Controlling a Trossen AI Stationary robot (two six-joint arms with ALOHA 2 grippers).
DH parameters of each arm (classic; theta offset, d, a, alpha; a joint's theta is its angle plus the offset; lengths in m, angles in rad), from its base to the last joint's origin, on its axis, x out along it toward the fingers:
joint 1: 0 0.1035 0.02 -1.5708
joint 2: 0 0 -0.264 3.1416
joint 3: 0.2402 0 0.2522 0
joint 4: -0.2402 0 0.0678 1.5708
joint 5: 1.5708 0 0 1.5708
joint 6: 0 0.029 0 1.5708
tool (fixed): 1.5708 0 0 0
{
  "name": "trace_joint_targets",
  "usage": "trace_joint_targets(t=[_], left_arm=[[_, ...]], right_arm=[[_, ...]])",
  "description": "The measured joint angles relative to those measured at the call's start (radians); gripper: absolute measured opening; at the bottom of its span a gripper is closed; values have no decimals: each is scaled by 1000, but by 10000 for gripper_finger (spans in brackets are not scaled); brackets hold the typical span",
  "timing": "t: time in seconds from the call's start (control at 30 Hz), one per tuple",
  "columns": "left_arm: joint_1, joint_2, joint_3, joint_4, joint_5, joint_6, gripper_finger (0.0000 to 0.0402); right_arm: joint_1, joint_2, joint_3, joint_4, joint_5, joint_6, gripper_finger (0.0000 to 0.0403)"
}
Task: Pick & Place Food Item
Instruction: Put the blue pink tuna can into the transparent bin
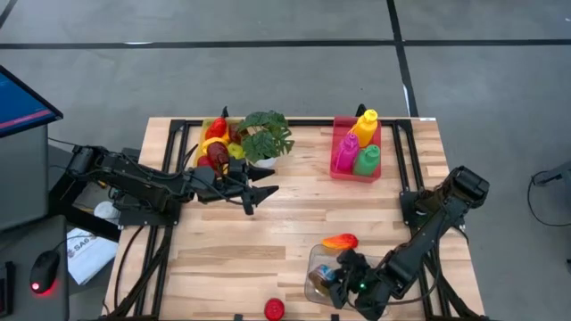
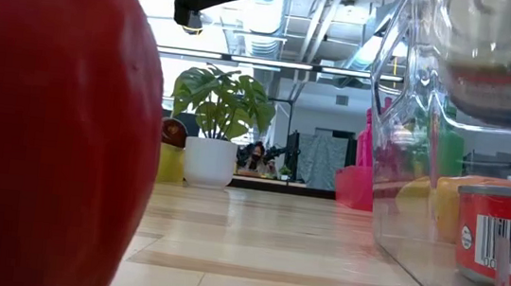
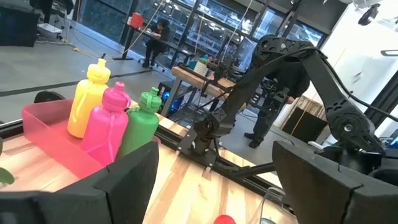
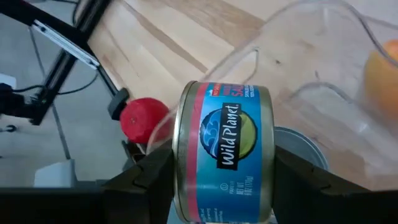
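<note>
My right gripper (image 1: 343, 276) is shut on a tuna can (image 4: 227, 146) with a blue and red label, over a clear plastic container (image 1: 319, 267) near the table's front edge. Another can (image 2: 503, 236) rests on the container's bottom. An orange-red food item (image 1: 340, 241) lies on the table just beyond the container, and a red round item (image 1: 275, 308) lies at the front edge. My left gripper (image 1: 260, 191) hangs open above the table's left middle, nothing between its fingers. My right gripper pinches the can by its two flat ends (image 4: 181, 177) between its two fingers. The fingers slant down from the table's right. The can stands on edge, its label wall up, lifted clear above the container's open top.
A pink tray (image 1: 337, 169) with yellow, pink and green bottles stands at the far right. A potted plant (image 1: 265, 135) and a pile of peppers and fruit (image 1: 217, 143) stand at the far left. Bare wood lies between them across the table's middle.
</note>
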Motion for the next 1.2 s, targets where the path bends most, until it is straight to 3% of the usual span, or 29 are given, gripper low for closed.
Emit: trace_joint_targets(t=[0.13, 0.4, 0.53, 0.87, 1.2], left_arm=[[0, 0, 0, -1, 0, 0, 305], [0, 0, 0, -2, 0, 0, 305], [0, 0, 0, -3, 0, 0, 305], [0, 0, 0, -2, 1, 0, 305], [0, 0, 0, -2, 1, 0, 305]], right_arm=[[3, -2, -48, 43, -15, 44, 204], [10, -2, -228, 385, -15, 60, 196], [9, -4, -228, 384, -46, 53, 208], [6, -2, -230, 289, -145, 64, 310], [1, -18, -229, 194, -222, 80, 323]])
